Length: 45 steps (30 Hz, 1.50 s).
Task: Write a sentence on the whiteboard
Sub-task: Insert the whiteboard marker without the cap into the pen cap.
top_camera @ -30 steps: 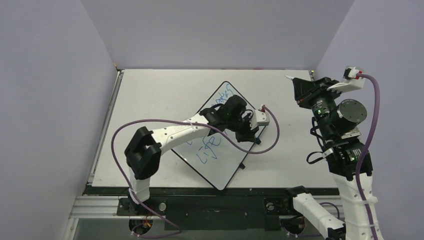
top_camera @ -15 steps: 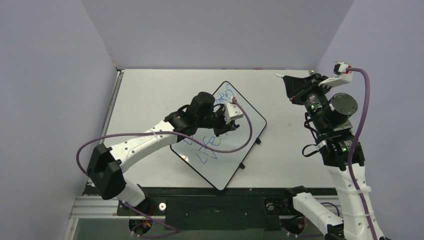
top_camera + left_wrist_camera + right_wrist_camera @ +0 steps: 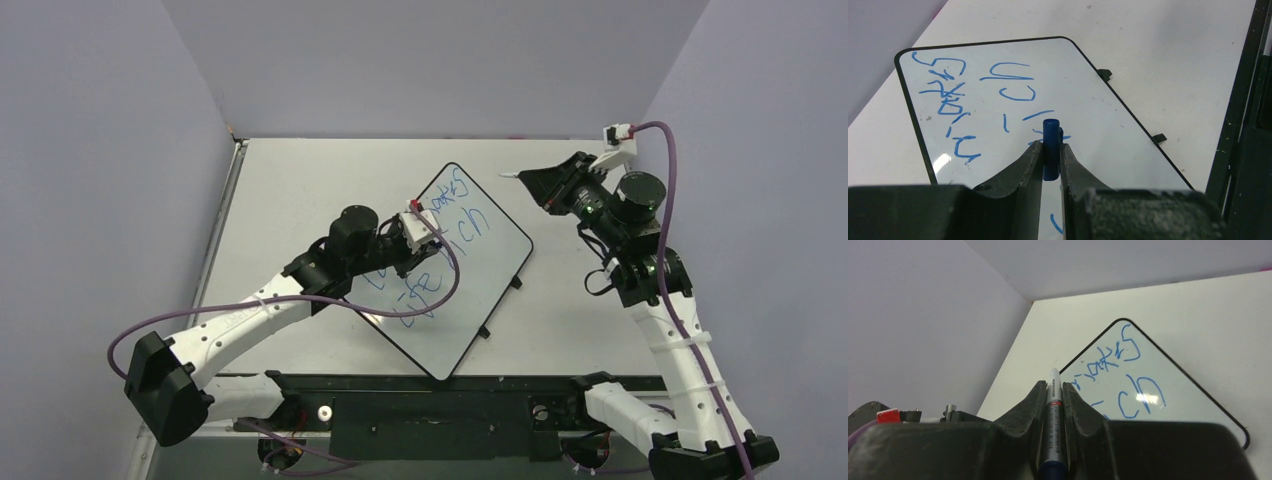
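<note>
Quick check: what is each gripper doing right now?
Left gripper: shut on the blue cap.
Right gripper: shut on the marker.

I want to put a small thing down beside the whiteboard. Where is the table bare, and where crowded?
Bare: the table off the upper-left edge of the whiteboard, up to the back wall, and the strip right of it, before the right arm. Crowded: the board's left side, under the left gripper and its cable.

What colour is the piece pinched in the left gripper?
Blue: the piece in the left gripper shows best in the left wrist view.
</note>
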Each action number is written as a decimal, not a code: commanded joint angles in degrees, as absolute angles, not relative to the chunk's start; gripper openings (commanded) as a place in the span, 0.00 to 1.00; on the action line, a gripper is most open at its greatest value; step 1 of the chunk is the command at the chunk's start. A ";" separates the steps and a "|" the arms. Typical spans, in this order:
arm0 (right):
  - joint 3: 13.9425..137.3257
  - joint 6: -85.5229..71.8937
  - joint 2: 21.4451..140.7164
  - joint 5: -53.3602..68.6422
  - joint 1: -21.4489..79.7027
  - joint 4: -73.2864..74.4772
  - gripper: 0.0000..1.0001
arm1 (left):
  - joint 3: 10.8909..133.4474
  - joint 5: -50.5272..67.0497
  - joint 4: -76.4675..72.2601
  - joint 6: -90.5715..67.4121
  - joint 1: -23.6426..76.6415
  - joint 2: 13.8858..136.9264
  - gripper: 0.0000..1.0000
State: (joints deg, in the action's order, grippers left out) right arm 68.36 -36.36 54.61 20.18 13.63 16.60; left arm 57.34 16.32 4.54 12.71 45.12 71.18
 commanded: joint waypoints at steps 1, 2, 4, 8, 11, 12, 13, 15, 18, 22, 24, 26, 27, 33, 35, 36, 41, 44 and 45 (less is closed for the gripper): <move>67.17 -37.31 56.83 29.89 15.95 11.97 0.00 | 51.98 16.01 -6.46 15.13 44.85 64.82 0.00; 67.20 -36.49 57.87 30.33 16.50 12.36 0.00 | 51.52 16.50 -6.87 16.22 44.84 63.69 0.00; 67.53 -34.84 59.34 30.84 19.73 13.68 0.00 | 50.50 16.92 -6.99 17.38 44.87 62.23 0.00; 67.77 -32.49 61.25 30.25 24.80 14.75 0.00 | 47.30 18.05 -10.45 18.44 44.76 59.83 0.00; 67.35 -32.52 62.24 30.59 26.48 13.86 0.00 | 46.46 18.11 -10.79 19.15 44.80 58.99 0.00; 67.25 -32.59 62.32 30.63 27.06 13.66 0.00 | 46.26 18.15 -11.20 19.44 44.71 58.65 0.00; 67.15 -32.60 62.62 30.61 27.24 13.57 0.00 | 45.71 18.23 -11.45 19.52 44.72 58.55 0.00; 66.86 -32.54 62.72 30.59 27.87 13.58 0.00 | 44.98 18.40 -12.53 19.62 44.68 58.21 0.00; 66.31 -32.33 62.67 30.61 28.61 13.79 0.00 | 44.70 18.51 -13.22 19.62 44.67 58.06 0.00; 65.52 -31.86 62.23 30.30 29.56 14.44 0.00 | 44.76 18.42 -13.44 19.06 44.59 58.22 0.00; 65.00 -31.51 62.20 30.24 30.02 14.92 0.00 | 44.64 18.82 -13.85 18.59 44.61 58.45 0.00; 64.51 -31.13 62.08 30.06 30.41 15.52 0.00 | 44.55 19.05 -14.16 18.28 44.58 58.51 0.00; 64.05 -30.96 61.82 29.97 30.45 15.58 0.00 | 44.51 19.24 -14.39 18.19 44.57 58.64 0.00; 63.00 -30.94 61.06 29.57 30.97 15.59 0.00 | 44.55 19.55 -14.71 17.89 44.48 59.19 0.00; 63.06 -30.87 61.02 29.54 31.03 15.66 0.00 | 44.59 19.50 -14.66 17.85 44.41 59.29 0.00; 63.07 -30.86 60.89 29.54 31.03 15.71 0.00 | 44.59 19.35 -14.67 17.89 44.40 59.31 0.00; 63.25 -30.78 60.28 28.86 31.12 15.85 0.00 | 44.58 19.00 -14.50 17.93 44.29 59.49 0.00; 63.68 -30.76 59.95 28.75 31.18 16.34 0.00 | 44.69 19.12 -14.49 17.85 44.27 59.67 0.00; 63.79 -30.76 59.90 28.81 31.28 16.50 0.00 | 44.68 19.14 -14.50 17.85 44.24 59.63 0.00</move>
State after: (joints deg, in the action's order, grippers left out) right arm 62.98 -31.77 61.63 29.41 30.59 17.45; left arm 44.60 18.28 -11.00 18.41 44.51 59.53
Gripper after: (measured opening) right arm 0.105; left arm 0.126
